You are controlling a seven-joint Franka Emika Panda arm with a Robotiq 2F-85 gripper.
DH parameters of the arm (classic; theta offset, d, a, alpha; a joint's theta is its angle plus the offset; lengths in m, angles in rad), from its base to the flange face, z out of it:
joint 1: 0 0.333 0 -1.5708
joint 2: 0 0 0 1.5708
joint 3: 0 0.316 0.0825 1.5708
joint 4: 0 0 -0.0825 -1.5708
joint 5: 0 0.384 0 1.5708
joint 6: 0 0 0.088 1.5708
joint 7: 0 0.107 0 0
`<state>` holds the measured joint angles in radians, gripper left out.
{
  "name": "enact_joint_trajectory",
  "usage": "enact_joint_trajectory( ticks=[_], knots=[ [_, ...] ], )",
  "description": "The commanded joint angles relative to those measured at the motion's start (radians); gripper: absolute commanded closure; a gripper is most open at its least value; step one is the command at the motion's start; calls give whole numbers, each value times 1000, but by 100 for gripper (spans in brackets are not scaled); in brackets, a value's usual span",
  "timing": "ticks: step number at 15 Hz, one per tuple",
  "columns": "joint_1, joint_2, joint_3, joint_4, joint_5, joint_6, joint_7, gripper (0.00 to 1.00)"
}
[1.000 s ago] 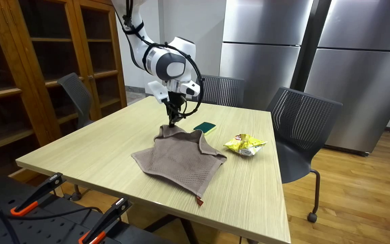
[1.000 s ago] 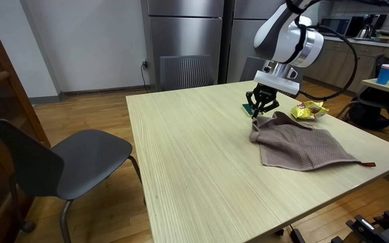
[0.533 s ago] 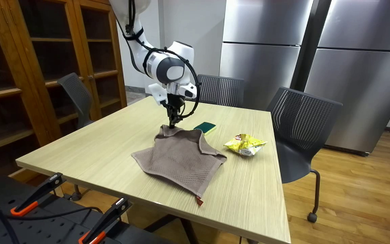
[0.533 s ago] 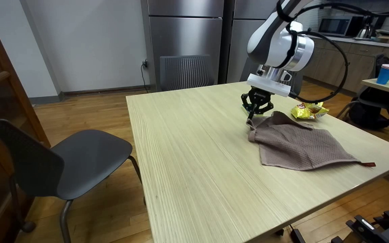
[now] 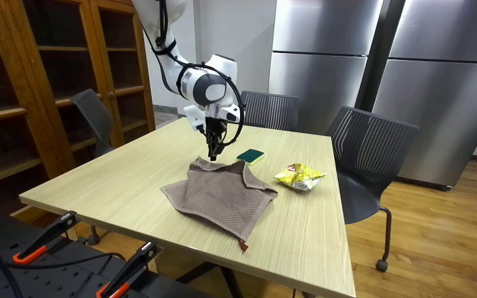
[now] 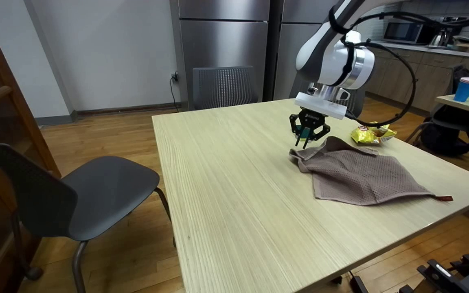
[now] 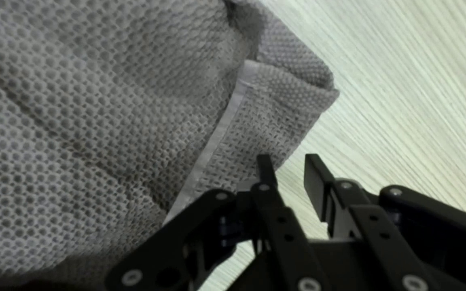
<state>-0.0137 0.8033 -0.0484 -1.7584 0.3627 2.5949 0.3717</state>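
My gripper (image 7: 289,161) is part open with nothing between its fingers. In the wrist view its fingertips sit over the edge of a grey-brown towel (image 7: 115,101), one over the towel and one over bare wood. The gripper also shows in both exterior views (image 5: 213,158) (image 6: 301,144), just above the towel's folded far corner. The towel (image 5: 226,194) (image 6: 356,175) lies rumpled on the table, with a raised fold and a small red tag (image 5: 244,245). A green and yellow sponge (image 5: 250,156) lies beside the gripper, partly hidden behind it in an exterior view (image 6: 303,132).
A crumpled yellow snack bag (image 5: 300,176) (image 6: 373,133) lies beside the towel on the pale wood table (image 5: 304,240) (image 6: 234,183). Dark chairs (image 5: 371,153) (image 6: 112,195) stand round the table. Clamps (image 5: 126,269) sit at the near side.
The gripper was closed at the towel's corner and has opened, letting the corner go. The corner has dropped and spread out. The arm has shifted slightly away from the snack bag and lower.
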Motion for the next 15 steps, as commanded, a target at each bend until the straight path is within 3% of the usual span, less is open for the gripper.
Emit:
enact_joint_trajectory(
  ticks=[1,6,7,15],
  knots=[
    [3,-15,-11,5,-18,-6,24,43],
    [-8,-73,-23,-54,-32,15,-17,5],
    [-10,-88,-27,-70,-39,21,-26,1],
    [-64,-233,-34,-265,-91,123,-172,0]
  ],
)
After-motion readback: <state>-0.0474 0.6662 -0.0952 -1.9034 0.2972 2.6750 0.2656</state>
